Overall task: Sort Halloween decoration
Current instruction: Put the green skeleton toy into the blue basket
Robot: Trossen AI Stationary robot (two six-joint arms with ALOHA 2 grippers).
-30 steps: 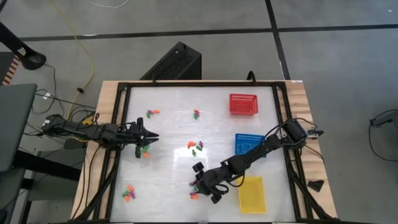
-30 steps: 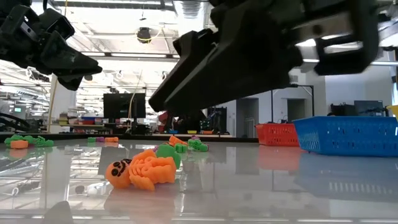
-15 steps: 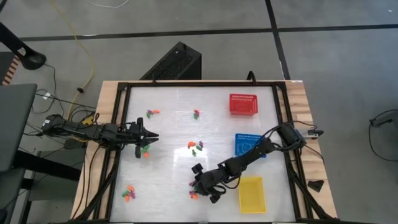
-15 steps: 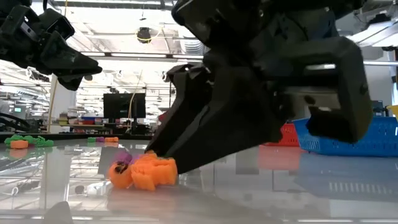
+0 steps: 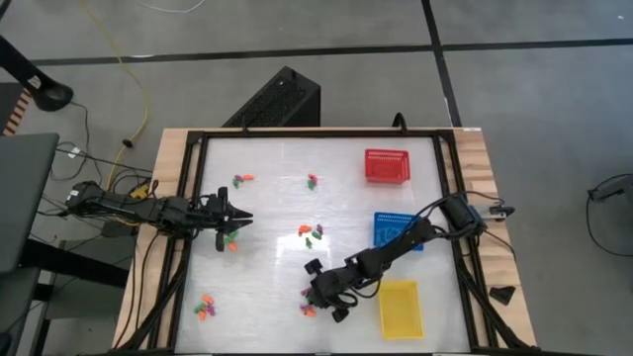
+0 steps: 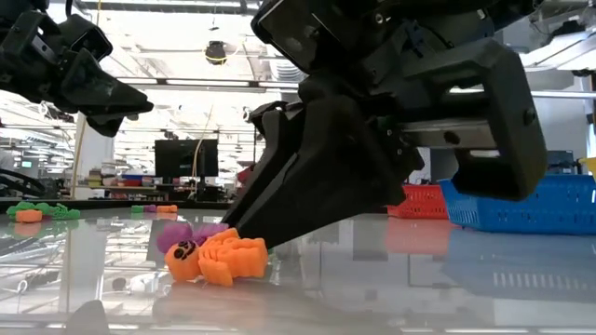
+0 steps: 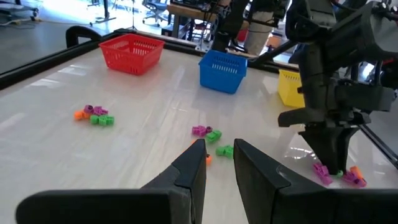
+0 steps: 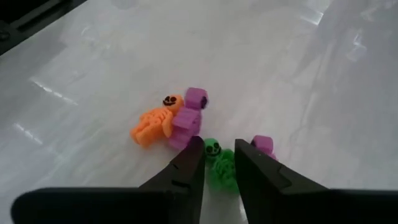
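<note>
My right gripper (image 5: 315,295) is low over a cluster of trinkets near the table's near edge, left of the yellow basket. In the right wrist view it is open (image 8: 217,148), with its fingers on either side of a green skeleton trinket (image 8: 217,162). An orange skeleton (image 8: 151,124), a purple one (image 8: 186,115) and another purple piece (image 8: 262,145) lie beside it. The low view shows the orange one (image 6: 219,261) lying flat at the fingertips. My left gripper (image 5: 237,218) hovers open and empty at the table's left side, above a few trinkets (image 5: 229,239). My right gripper's fingers slant down from the table's right and stand on either side of the green skeleton, which lies on the table. I cannot tell whether they touch it.
A red basket (image 5: 387,165) stands at the far right, a blue one (image 5: 394,229) at mid right, a yellow one (image 5: 401,308) at the near right. More trinket clusters lie at the far left (image 5: 241,179), far middle (image 5: 313,181), centre (image 5: 312,234) and near left (image 5: 206,307).
My right gripper has come down and a little toward the table's left, onto the near trinket cluster, and now stands over the green skeleton. In the low view a purple trinket now shows behind the orange one.
</note>
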